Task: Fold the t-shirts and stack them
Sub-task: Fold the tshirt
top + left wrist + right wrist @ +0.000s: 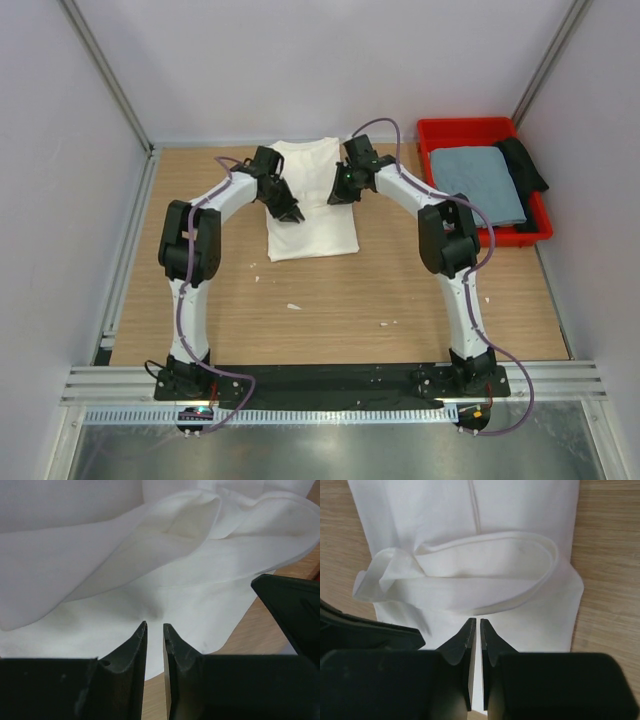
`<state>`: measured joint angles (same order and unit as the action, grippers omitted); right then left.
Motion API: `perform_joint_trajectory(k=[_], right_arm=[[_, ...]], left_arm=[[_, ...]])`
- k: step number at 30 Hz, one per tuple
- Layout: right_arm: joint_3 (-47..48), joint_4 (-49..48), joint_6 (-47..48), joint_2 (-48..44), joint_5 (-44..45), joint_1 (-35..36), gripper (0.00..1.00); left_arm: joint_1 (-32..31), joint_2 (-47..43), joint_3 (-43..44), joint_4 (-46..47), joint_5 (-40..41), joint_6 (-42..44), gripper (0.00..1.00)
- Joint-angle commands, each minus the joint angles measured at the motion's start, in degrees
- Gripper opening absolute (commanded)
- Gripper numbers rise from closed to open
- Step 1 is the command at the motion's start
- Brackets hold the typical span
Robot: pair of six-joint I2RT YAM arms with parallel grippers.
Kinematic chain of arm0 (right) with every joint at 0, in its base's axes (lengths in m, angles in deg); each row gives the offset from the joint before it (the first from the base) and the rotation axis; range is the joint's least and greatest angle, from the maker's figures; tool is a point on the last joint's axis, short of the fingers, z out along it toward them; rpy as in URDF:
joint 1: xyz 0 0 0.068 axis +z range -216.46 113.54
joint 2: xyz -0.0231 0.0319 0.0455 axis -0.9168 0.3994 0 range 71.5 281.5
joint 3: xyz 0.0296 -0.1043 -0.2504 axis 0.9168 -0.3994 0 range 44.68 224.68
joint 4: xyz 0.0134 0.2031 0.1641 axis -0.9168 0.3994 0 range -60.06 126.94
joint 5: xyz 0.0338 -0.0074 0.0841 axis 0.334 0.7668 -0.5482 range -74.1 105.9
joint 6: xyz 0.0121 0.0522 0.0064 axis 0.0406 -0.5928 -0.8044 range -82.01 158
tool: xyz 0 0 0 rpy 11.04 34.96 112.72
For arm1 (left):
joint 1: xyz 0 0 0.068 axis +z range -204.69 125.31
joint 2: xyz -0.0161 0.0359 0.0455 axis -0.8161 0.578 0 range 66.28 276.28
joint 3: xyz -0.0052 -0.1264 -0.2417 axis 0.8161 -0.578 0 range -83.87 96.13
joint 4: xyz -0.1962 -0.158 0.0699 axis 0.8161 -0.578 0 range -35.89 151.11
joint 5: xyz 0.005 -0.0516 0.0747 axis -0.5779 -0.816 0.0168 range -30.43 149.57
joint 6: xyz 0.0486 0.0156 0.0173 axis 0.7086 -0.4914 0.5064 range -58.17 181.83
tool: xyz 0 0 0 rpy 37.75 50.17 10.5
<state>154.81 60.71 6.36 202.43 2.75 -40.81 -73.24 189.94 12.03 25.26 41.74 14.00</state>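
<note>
Your left gripper (155, 626) is closed to a sliver, low over the white t-shirt (100, 570). Your right gripper (475, 620) is the same, at the right side of the shirt's middle. Can't tell if either pinches cloth. The white t-shirt lies mid-surface (350, 300), folded into a broad rectangle; cross-fold likely left. The grey-blue t-shirt (478, 185) sits folded in the red bin (470, 125), well apart. Stacking not done.

This is a robot laboratory cell, not a home. A left arm (190, 250) and a right arm (450, 240) are bolted on a black base plate (330, 378) at the edge of a wooden table (330, 310). Plain pale wall panels (320, 60) stand between aluminium posts (105, 70). A slotted cable duct (330, 416) lies in front.
</note>
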Motion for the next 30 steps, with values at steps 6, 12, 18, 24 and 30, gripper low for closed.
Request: perform_joint_trajectory(k=[6,12,18,24,30], right_arm=[[-2.1,-6.7,-1.2,1.0,1.0,0.5,0.13],[1.6,-9.5,-0.1,4.7,2.2,0.3,0.13],[8.5,-12.1,-1.4,7.7,4.6,-0.4,0.14],[17.0,-10.1,-2.6,10.1,4.9,-2.3,0.18],[19.4,-6.7,-2.8,8.5,1.9,-3.2,0.28]], left_arm=[[0.2,2.2,3.9,2.6,-0.4,-0.7,0.19],[0.3,6.7,12.6,-1.1,2.3,1.2,0.19],[0.3,2.7,11.7,-1.9,4.7,1.2,0.22],[0.4,-1.2,6.9,-2.1,6.6,2.1,0.22],[1.5,0.9,8.3,-2.6,5.3,3.8,0.23]])
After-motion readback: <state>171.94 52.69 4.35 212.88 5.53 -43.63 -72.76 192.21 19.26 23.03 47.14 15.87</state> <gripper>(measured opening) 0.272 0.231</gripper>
